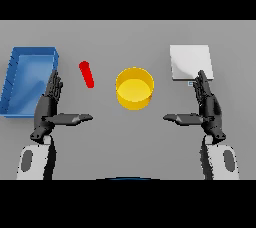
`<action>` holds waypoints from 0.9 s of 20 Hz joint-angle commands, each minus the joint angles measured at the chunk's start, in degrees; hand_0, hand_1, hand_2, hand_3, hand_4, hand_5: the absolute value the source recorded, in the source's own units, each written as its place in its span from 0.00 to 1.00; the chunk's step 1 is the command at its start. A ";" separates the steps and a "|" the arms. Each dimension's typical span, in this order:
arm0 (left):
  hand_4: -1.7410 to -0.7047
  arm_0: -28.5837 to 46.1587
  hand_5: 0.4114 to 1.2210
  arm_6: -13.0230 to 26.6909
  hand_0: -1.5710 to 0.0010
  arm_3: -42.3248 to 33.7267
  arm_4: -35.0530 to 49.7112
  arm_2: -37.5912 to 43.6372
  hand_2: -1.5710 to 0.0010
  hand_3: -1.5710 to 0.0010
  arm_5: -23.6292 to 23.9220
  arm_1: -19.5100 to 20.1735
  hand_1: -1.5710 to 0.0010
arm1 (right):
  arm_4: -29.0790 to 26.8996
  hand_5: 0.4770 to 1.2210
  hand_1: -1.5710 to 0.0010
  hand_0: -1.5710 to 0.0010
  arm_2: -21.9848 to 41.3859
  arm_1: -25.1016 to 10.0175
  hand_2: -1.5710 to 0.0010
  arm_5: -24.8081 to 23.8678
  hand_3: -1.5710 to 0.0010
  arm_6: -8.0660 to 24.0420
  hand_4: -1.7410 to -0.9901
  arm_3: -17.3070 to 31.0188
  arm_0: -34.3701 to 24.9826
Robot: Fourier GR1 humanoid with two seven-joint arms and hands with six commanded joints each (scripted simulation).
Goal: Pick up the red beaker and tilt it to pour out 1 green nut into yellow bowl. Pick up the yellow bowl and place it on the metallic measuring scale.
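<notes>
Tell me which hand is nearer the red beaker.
Left. The left hand sits just below and to the left of the red beaker. The right hand is far off to the right, beyond the yellow bowl.

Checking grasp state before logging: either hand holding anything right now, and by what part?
Nothing is held. The left hand and right hand are both open and apart from the red beaker and yellow bowl.

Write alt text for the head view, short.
A yellow bowl sits mid-table between two open dark hands, left hand and right hand, both holding nothing. A red beaker stands left of the bowl beside a blue bin; a metallic scale lies far right.
</notes>
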 commanded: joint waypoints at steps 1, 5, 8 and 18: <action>0.58 -0.06 0.31 0.04 1.00 0.02 -0.05 -0.08 1.00 1.00 0.11 -0.10 1.00 | 0.05 0.14 1.00 1.00 0.08 0.11 1.00 -0.11 1.00 0.05 0.89 0.03 -0.07; 0.58 -0.37 0.31 0.22 1.00 0.19 -0.68 -0.63 1.00 1.00 0.60 -0.79 1.00 | 0.71 0.14 1.00 1.00 0.62 0.82 1.00 -0.65 1.00 0.27 0.89 0.27 -0.47; 0.58 3.65 0.31 -1.80 1.00 -5.45 -6.16 -5.11 1.00 1.00 0.04 1.50 1.00 | 11.35 0.13 1.00 1.00 5.35 -2.47 1.00 -3.24 1.00 -6.06 0.89 -3.77 2.81; 0.58 1.39 0.29 6.81 1.00 -5.56 -9.15 -7.19 1.00 1.00 -0.91 2.87 1.00 | 13.39 0.20 1.00 1.00 7.62 -3.38 1.00 -1.74 1.00 -5.02 0.75 -7.15 4.50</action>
